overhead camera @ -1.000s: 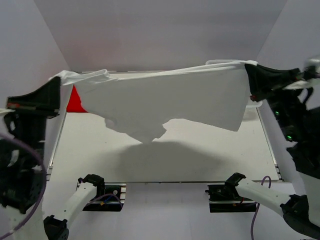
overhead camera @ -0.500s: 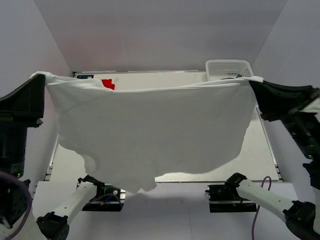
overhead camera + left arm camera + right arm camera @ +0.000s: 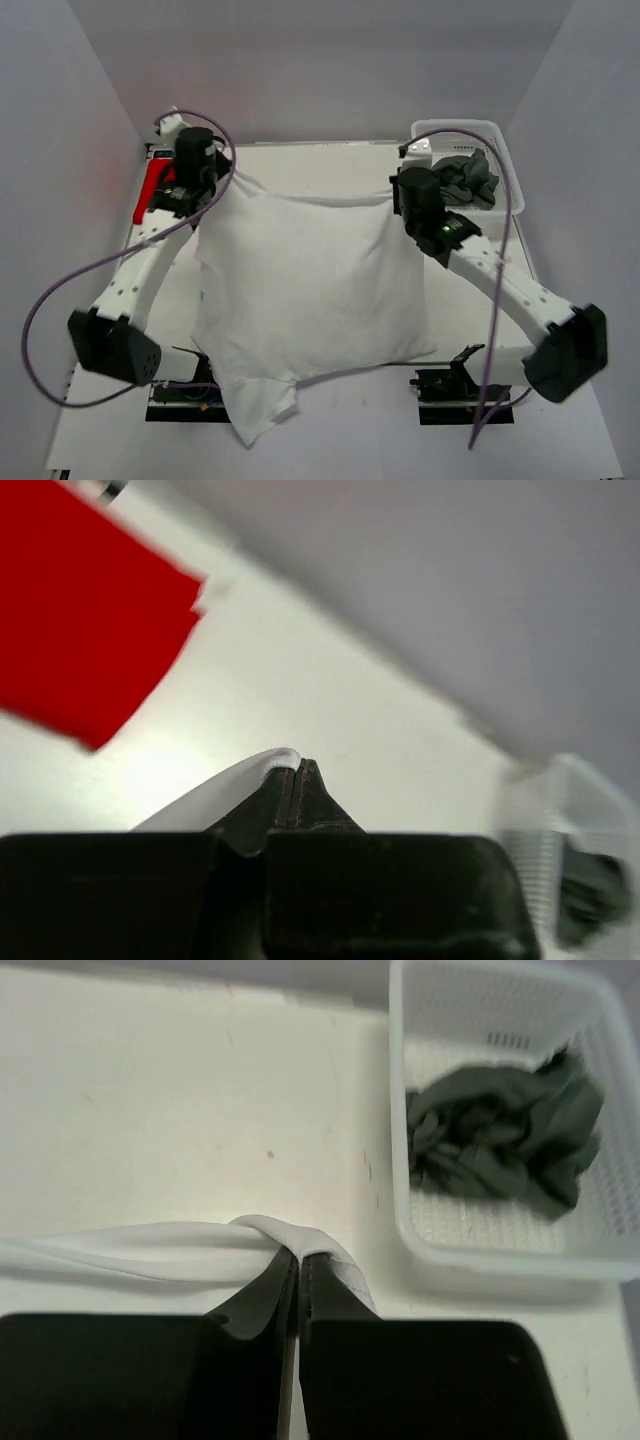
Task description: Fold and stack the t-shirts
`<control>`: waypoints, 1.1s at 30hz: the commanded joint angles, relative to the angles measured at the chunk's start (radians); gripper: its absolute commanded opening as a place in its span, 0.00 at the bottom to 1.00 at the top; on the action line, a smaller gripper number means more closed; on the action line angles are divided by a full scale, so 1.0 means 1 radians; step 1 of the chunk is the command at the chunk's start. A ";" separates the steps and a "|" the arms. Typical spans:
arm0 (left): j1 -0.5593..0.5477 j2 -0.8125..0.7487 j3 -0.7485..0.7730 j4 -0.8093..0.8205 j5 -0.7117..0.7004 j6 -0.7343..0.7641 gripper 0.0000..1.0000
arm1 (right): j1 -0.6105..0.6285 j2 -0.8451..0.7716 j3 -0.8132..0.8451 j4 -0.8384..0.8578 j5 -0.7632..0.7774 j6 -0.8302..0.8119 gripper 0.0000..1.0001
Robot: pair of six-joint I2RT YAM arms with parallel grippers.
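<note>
The left tool (image 3: 298, 770) and right tool (image 3: 300, 1258) are clamping the white t-shirt (image 3: 310, 290) by its far corners, stretching it flat over the desk (image 3: 320, 168) for folding. The red t-shirt (image 3: 151, 193) is lying far left, the grey t-shirt (image 3: 468, 180) in the basket (image 3: 455, 125).

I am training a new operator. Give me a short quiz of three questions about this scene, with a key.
1. Multiple choice: where is the dark grey t-shirt? A. hanging in the air; B. in the white lattice basket; C. folded on a stack.
2. True or false: the left gripper and the right gripper each pinch an edge of the white t-shirt.
3. Fill in: the t-shirt beside the left gripper is ____.
Key: 1 B; 2 true; 3 red.
</note>
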 commanded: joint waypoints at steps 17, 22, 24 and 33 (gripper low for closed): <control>0.030 0.594 0.279 -0.112 0.093 0.105 1.00 | -0.158 0.503 0.219 0.015 -0.302 0.185 0.90; 0.010 0.407 -0.060 -0.038 0.164 0.105 1.00 | -0.150 0.445 0.058 0.055 -0.416 0.224 0.90; 0.010 0.325 -0.220 0.037 0.190 0.091 1.00 | -0.152 0.437 -0.028 0.075 -0.428 0.266 0.90; 0.024 0.449 -0.274 0.105 0.200 0.115 1.00 | -0.150 0.500 -0.086 0.099 -0.411 0.292 0.90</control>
